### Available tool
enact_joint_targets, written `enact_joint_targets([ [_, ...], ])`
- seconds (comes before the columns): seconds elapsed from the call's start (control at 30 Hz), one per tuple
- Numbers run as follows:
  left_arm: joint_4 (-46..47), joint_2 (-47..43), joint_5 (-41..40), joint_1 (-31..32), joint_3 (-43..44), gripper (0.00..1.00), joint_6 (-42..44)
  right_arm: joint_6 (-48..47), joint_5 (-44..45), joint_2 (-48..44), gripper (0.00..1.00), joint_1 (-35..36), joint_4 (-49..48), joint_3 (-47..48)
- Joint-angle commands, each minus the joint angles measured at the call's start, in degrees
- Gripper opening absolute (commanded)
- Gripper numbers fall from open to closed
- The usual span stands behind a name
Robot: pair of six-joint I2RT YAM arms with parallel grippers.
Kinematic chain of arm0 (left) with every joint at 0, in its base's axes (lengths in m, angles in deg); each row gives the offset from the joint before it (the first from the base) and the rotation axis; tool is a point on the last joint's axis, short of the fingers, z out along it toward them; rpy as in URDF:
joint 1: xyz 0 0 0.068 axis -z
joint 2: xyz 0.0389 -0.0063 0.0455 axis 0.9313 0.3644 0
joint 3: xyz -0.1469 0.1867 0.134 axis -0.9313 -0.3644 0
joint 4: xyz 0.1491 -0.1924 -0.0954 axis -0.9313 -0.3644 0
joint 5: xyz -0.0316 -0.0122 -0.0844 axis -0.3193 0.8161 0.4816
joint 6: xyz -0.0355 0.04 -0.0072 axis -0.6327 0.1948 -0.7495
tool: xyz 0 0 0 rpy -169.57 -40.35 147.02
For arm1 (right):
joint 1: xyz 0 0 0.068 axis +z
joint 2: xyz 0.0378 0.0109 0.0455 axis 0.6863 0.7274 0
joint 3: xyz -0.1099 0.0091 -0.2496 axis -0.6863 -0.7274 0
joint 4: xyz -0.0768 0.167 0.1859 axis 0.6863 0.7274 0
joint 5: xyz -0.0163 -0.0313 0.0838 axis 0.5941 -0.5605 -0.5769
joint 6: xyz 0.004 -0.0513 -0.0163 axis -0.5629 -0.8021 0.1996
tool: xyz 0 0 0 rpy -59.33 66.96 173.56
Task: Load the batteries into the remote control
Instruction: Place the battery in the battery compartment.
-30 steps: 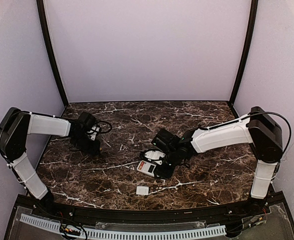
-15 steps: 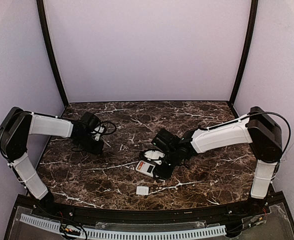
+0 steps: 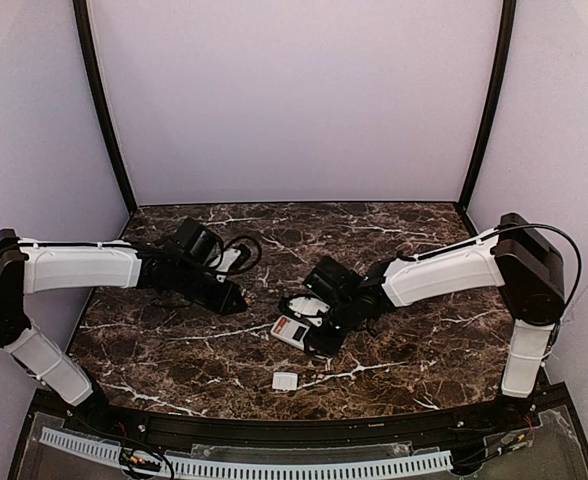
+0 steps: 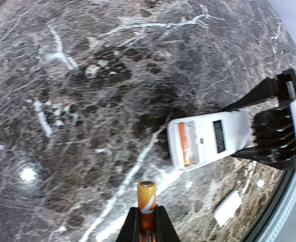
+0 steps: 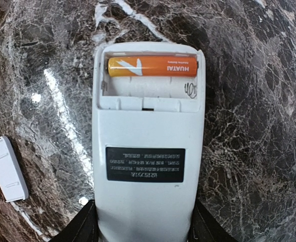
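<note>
table (image 3: 414, 350): dark veined marble; its near edge is cut off behind the arm bases.
right gripper (image 5: 145, 229): clamped across the remote control's end; only the finger edges are seen at the frame's bottom.
left gripper (image 4: 147, 216): closed on the second battery, held above the table, near the remote control.
remote control (image 5: 148, 151): laid back-up on the table, recess uncovered; its button face is hidden.
cover (image 5: 7, 169): laid flat beside the remote control, apart from it.
first battery (image 5: 152, 66): seated in the far slot.
second battery (image 4: 146, 197): only the tip is seen beyond the fingers.

"HUATAI" stands on the battery (image 5: 152, 66) in the remote control (image 5: 147, 126); its black label (image 5: 145, 164) seems unreadable.
</note>
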Motion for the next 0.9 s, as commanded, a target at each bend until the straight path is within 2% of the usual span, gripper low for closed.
enact_joint_targets([
  [0.0,5.06,0.53,5.70,3.79,-0.79,0.00,-5.55,0.61,1.79,-0.86,0.00,-0.23,-3.00,-1.46],
  [0.23,8.64,6.27,6.39,8.75,1.76,0.00,-7.02,0.78,1.75,-0.80,0.00,0.04,-2.89,-1.52],
  [0.87,11.39,15.17,7.39,9.14,5.22,0.00,-7.79,0.68,1.71,-1.94,0.00,0.12,-2.62,-2.27],
])
